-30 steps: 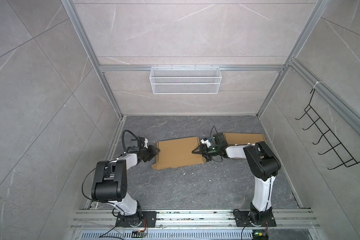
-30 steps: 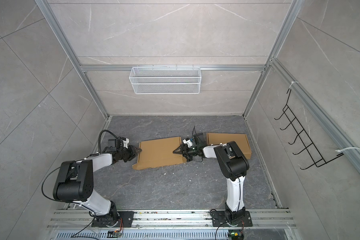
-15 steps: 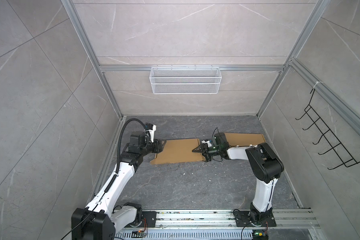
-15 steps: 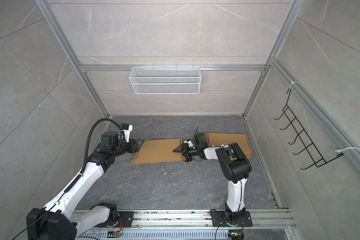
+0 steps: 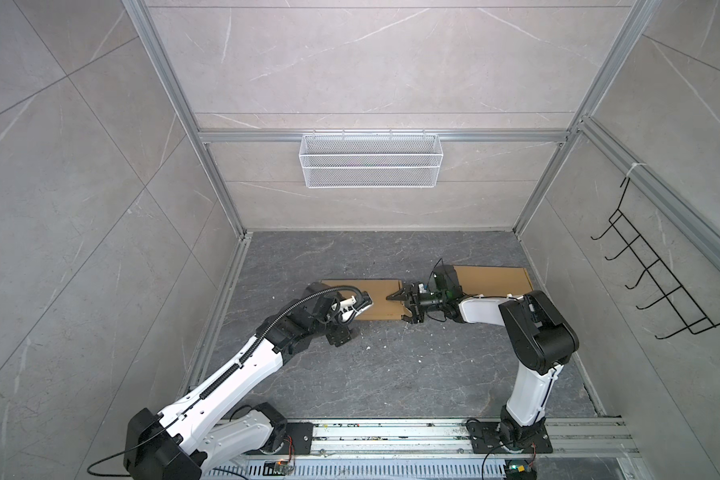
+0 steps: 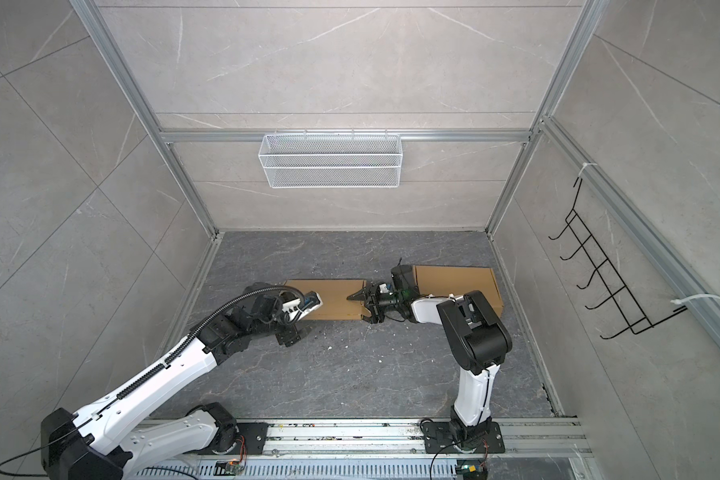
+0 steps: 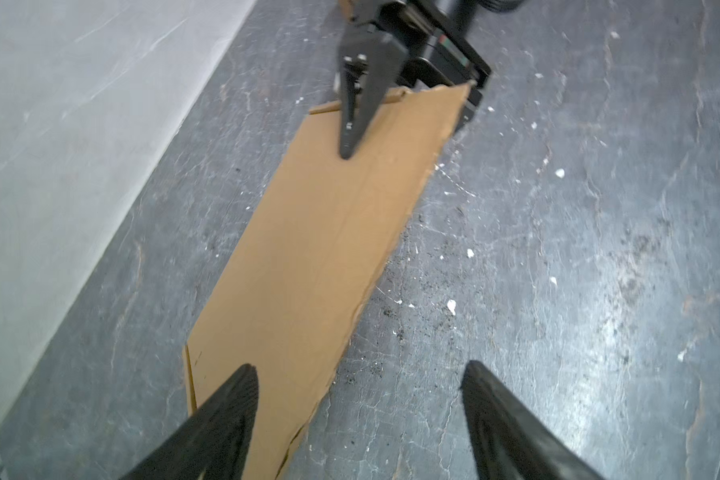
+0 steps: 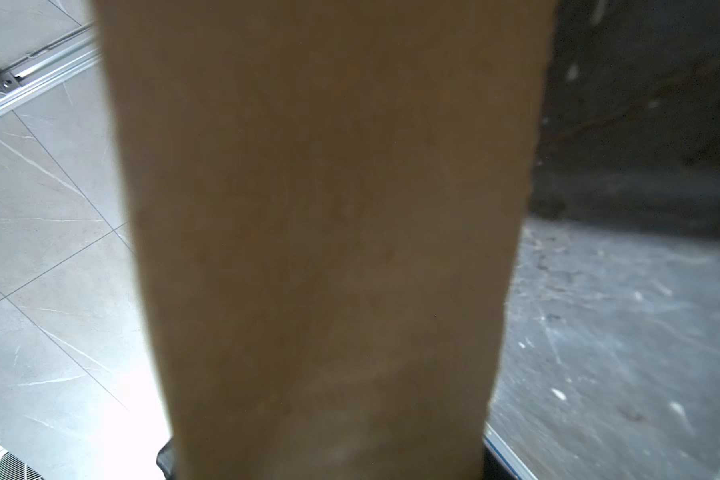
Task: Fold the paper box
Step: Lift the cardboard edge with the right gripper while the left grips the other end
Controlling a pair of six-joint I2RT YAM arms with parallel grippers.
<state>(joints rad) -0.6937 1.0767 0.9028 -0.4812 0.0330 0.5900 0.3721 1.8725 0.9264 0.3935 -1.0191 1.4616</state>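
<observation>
Grey tiled cell, dark stone tabletop (image 5: 391,374). Flat cardboard box blank (image 5: 385,305) lies mid-tabletop toward the back edge, long axis across. Right claw (image 5: 400,312) is clamped on its right end, one finger on top and one under, likely pinning the sheet so it can't slide. Left claw (image 7: 358,365) is spread wide at the opposite end, one fingertip (image 7: 242,382) over the corner, holding nothing; probably lining up on a flap. Second cardboard piece (image 5: 495,278) sits by the right edge
</observation>
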